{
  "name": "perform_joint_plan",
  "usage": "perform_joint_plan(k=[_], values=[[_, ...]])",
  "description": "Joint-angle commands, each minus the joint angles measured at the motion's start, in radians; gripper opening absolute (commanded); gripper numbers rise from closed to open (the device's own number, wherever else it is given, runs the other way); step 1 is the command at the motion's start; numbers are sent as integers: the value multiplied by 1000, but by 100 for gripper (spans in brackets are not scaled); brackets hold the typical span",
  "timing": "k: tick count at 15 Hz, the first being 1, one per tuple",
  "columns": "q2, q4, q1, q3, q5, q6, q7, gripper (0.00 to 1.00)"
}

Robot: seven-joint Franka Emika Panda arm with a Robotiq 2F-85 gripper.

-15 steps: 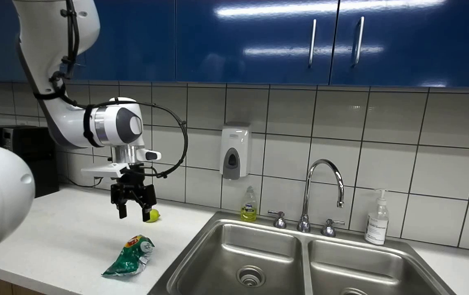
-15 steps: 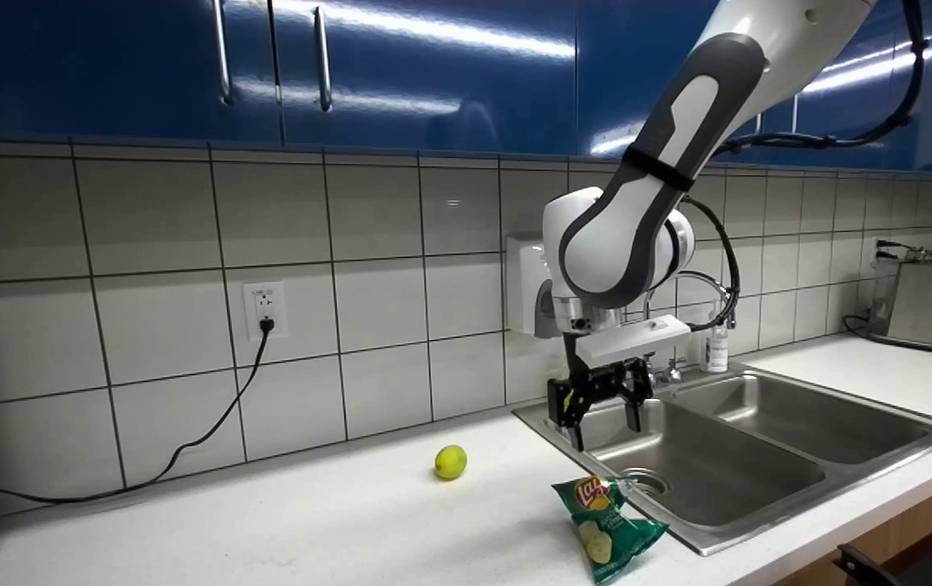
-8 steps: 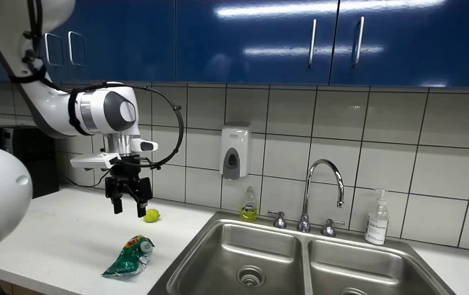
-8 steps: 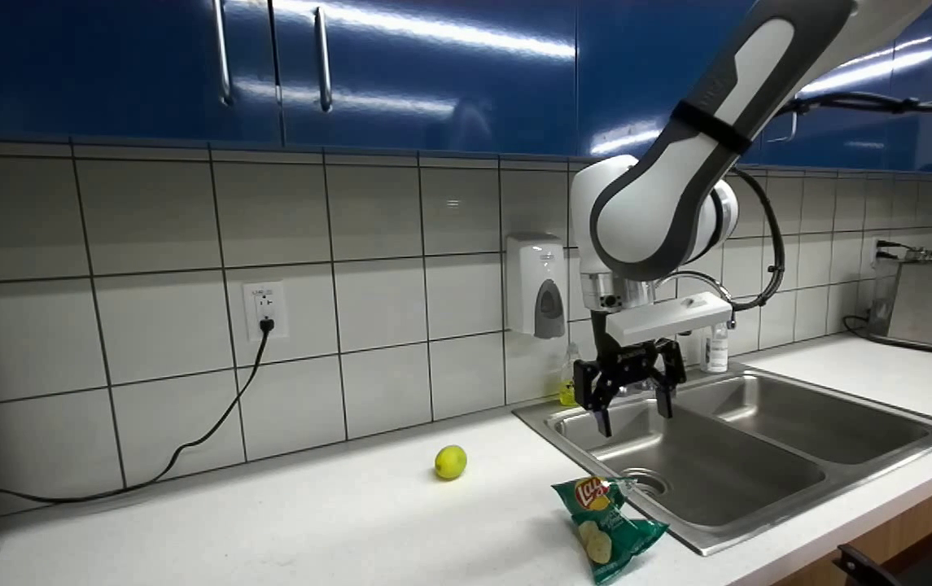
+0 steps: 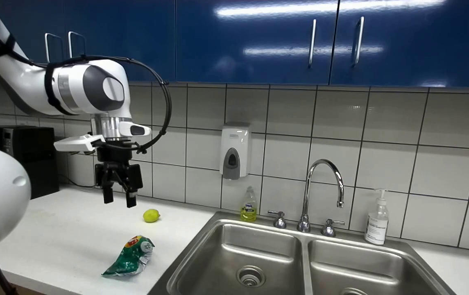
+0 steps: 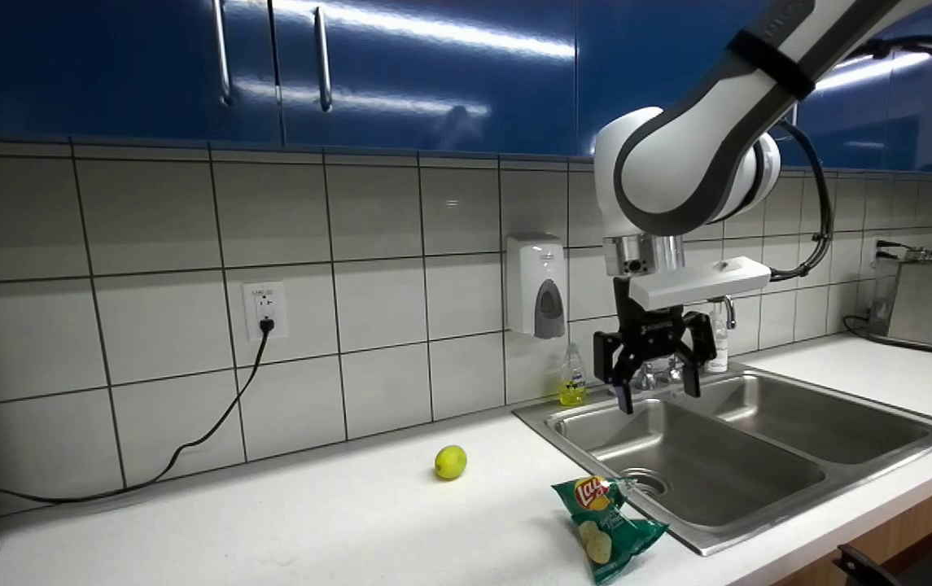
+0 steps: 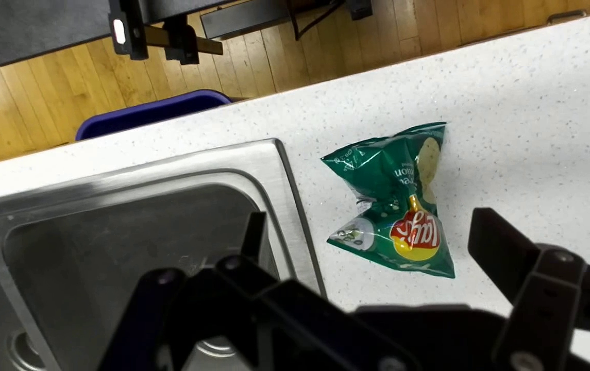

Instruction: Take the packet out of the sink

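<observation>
The packet is a green Lay's chip bag, lying on the white counter beside the sink. It shows in both exterior views (image 5: 131, 258) (image 6: 606, 525) and in the wrist view (image 7: 400, 211). The steel double sink (image 5: 306, 262) has no packet in its visible parts; its rim (image 7: 288, 226) runs just beside the bag. My gripper (image 5: 119, 198) is open and empty, pointing down, well above the counter. It also shows in an exterior view (image 6: 658, 392). In the wrist view its spread fingers (image 7: 370, 229) have the bag between and beyond them, not touching.
A yellow-green lemon (image 5: 151, 215) lies on the counter behind the bag. A dish soap bottle (image 5: 249, 207), a tall faucet (image 5: 306, 196) and a pump bottle (image 5: 377, 225) stand at the sink's back edge. A soap dispenser (image 5: 235, 151) hangs on the tiled wall below blue cabinets.
My open gripper has risen and moved away from the bag, leftward in one exterior view and rightward in another. The lemon is now uncovered. The bag has not moved.
</observation>
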Motion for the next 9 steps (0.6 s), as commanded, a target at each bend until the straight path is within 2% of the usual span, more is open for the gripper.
perform_joint_plan(k=[1, 2, 9], values=[[-94, 2, -31, 48, 26, -94, -16, 100], [-35, 4, -37, 48, 23, -37, -18, 100], [-64, 6, -36, 55, 25, -64, -18, 100]])
